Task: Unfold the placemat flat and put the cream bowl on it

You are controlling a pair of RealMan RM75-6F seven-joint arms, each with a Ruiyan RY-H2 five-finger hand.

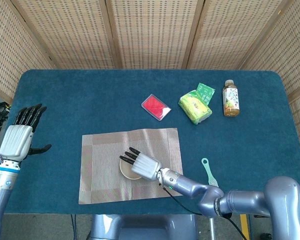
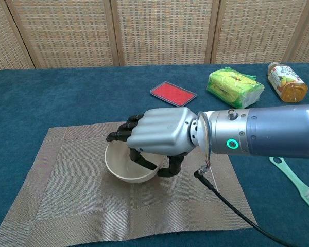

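Note:
The woven grey-brown placemat (image 1: 102, 150) (image 2: 56, 175) lies spread flat on the blue table. The cream bowl (image 1: 127, 170) (image 2: 121, 164) sits low on the mat's middle, tilted a little. My right hand (image 1: 142, 164) (image 2: 159, 136) grips the bowl's rim, with fingers hooked inside it and the thumb against its outer side. My left hand (image 1: 20, 135) hovers open at the table's left edge, fingers spread, well away from the mat. It does not show in the chest view.
Behind the mat lie a red flat case (image 1: 155, 107) (image 2: 173, 93), a yellow-green packet (image 1: 195, 105) (image 2: 235, 86) and a drink bottle (image 1: 230, 98) (image 2: 285, 82). A mint-green brush (image 1: 208, 171) (image 2: 296, 182) lies right of the mat. A black cable (image 2: 232, 206) trails from my right wrist.

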